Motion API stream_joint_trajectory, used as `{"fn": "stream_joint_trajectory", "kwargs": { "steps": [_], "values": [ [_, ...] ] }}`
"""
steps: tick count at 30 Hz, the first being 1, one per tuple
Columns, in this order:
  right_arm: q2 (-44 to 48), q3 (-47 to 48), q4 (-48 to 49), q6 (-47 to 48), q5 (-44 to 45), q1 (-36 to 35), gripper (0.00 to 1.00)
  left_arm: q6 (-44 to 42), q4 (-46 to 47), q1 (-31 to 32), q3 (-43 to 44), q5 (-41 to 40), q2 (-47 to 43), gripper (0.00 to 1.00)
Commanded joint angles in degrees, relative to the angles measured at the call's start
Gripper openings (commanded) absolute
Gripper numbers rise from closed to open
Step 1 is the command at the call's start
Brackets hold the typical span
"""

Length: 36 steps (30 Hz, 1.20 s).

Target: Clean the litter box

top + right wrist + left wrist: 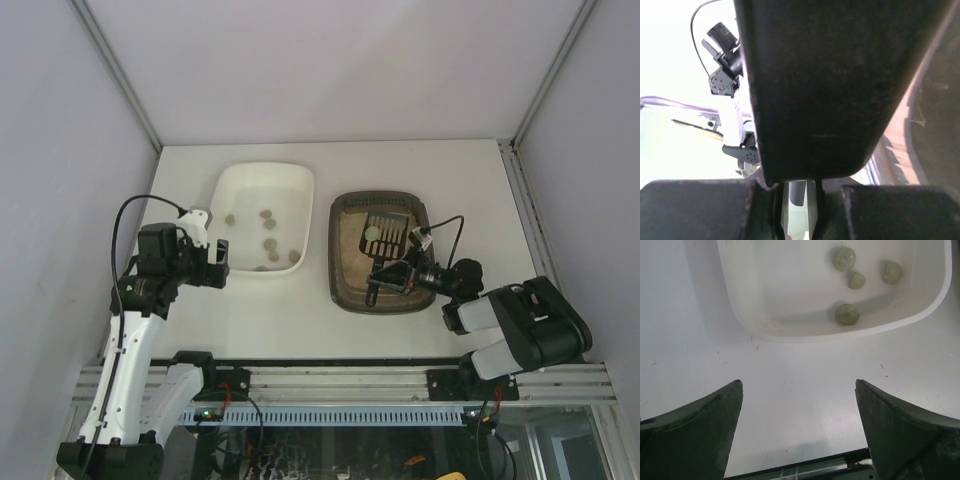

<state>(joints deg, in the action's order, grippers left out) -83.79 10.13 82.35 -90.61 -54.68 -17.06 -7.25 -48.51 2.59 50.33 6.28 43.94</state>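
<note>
Fig. | I see a white table [470,180], pale walls [330,60] | left gripper [799,386] agape beside white tray [225,190] | right gripper [388,275] clamps scoop [388,232] over litter box [345,290]

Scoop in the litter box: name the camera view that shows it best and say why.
Top external: the whole black slotted scoop shows, over the litter box, a round clump on it. Right wrist shows only a dark, blurred close surface of it filling the upper middle of the frame. Left wrist shows none of it, just the white tray.
</note>
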Motion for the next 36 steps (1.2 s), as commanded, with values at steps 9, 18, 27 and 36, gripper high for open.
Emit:
{"fn": "stream_joint_trajectory", "kwargs": {
  "steps": [9, 18, 27, 36],
  "values": [
    [3.83, 0.88, 2.49, -0.9, -3.21, 2.51, 0.0, -1.34, 2.02, -0.39, -1.37, 1.07, -0.12, 0.97],
    [1.02, 6.08, -1.92, 1.93, 0.3, -3.45, 0.0, -1.15, 2.04, -0.44, -1.37, 0.44, -0.06, 0.97],
    [1.89, 33.1, -60.42, 30.68, 6.35, -9.12, 0.0, -0.67, 2.02, -5.35, -0.96, -0.67, -0.1, 0.98],
    [-11.11, 59.26, -91.08, 49.37, 12.39, -13.37, 0.0, -1.03, 1.06, -9.33, -0.21, 0.09, -1.46, 0.98]
  ]
}}
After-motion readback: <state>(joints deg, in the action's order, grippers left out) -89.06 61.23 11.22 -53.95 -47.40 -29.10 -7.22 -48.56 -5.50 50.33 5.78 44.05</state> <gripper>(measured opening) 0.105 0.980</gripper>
